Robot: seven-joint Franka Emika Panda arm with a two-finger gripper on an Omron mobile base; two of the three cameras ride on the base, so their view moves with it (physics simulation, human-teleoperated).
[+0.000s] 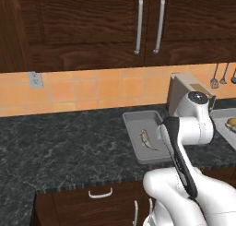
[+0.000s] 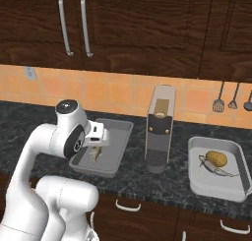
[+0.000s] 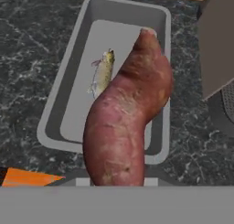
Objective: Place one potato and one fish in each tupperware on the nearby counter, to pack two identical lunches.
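Hand view shows the potato (image 3: 125, 122), a long reddish-brown knobbly tuber, pinched in the gripper (image 3: 116, 182) and running lengthwise away from the fingers. Directly beneath and beyond it lies the near tupperware (image 3: 59, 88), its long axis roughly in line with the potato, one small silvery fish (image 3: 103, 72) already inside. Further off to the gripper's right stands a silver appliance (image 2: 160, 129), then the second tupperware (image 2: 197, 178), already packed.

The dark marbled desk (image 2: 29, 118) carries two grey trays: the left tray (image 2: 118, 156) and the right tray (image 2: 197, 173), well apart. Between them stands a tall silver coffee machine (image 2: 160, 129), its base resting on the desk
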